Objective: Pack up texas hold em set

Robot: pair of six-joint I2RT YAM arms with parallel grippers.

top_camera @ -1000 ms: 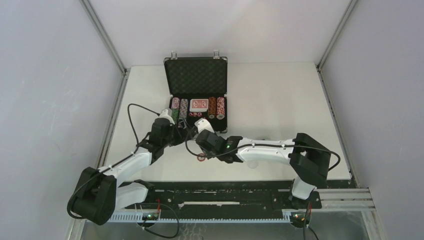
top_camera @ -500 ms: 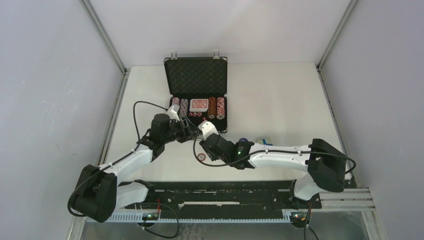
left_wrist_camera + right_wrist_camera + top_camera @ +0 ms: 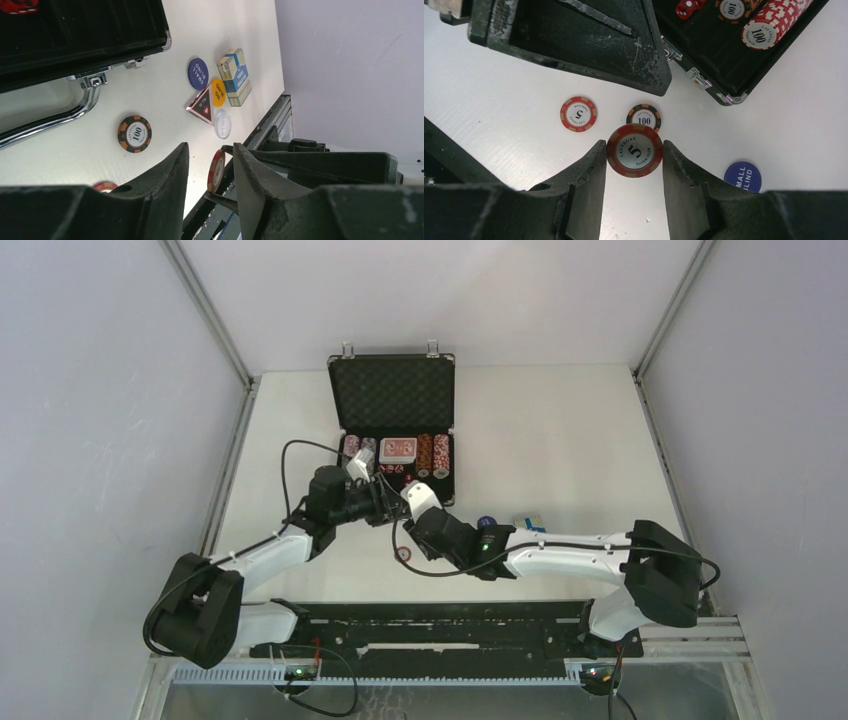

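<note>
Grip is on my right side: my right gripper [image 3: 634, 147] is clamped on a red 5 chip [image 3: 634, 151], one finger on each side of its rim, and the printed face looks toward my wrist camera. My left gripper [image 3: 210, 148] stands opposite to it. The same chip shows edge-on between its two fingers, which are apart with free space beside the chip, so they do not press on it. Both grippers meet above the table [image 3: 560, 440], just in front of the open case [image 3: 391, 392], whose lid is turned back toward the far side. Inside the case I see chip rows [image 3: 432, 455], a red deck [image 3: 398, 449] between them, and red dice [image 3: 686, 6]. The metal handle [image 3: 45, 122] of the case is on its near side. On the table below my grippers lie a 100 chip [image 3: 643, 118] and a second red 5 chip [image 3: 578, 114], near each other but not touching. Further to my right is a small group lying close together: a blue button [image 3: 198, 74], a yellow button [image 3: 218, 92], a triangular button [image 3: 201, 104] and a pale round button [image 3: 222, 124]. A blue deck [image 3: 235, 77] lies just beside the yellow button.
</note>
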